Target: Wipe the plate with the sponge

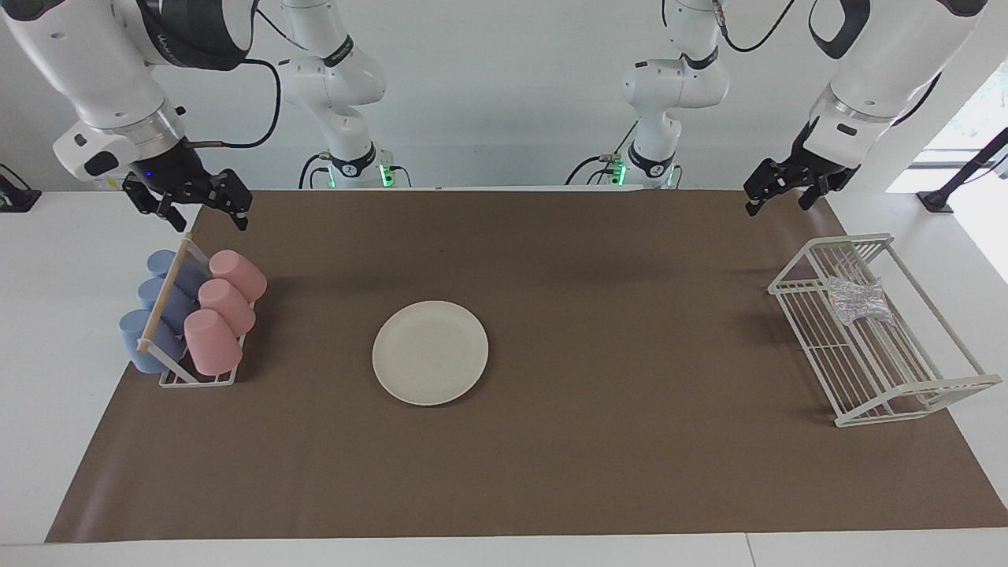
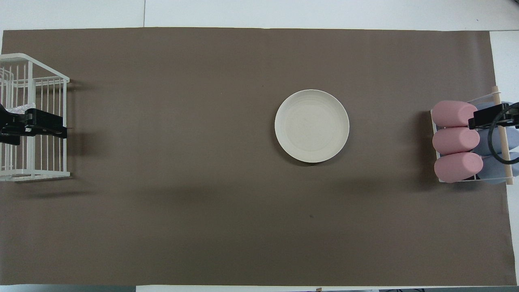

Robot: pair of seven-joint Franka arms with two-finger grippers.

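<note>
The cream plate lies flat on the brown mat, near the middle and somewhat toward the right arm's end, with nothing on it. The silvery mesh sponge lies inside the white wire rack at the left arm's end; from overhead only a bit of the sponge shows under the hand. My left gripper hangs open in the air by the rack, well above the sponge. My right gripper hangs open above the cup holder, holding nothing.
A cup holder with a wooden rod carries three pink cups and three blue cups at the right arm's end. The brown mat covers most of the table.
</note>
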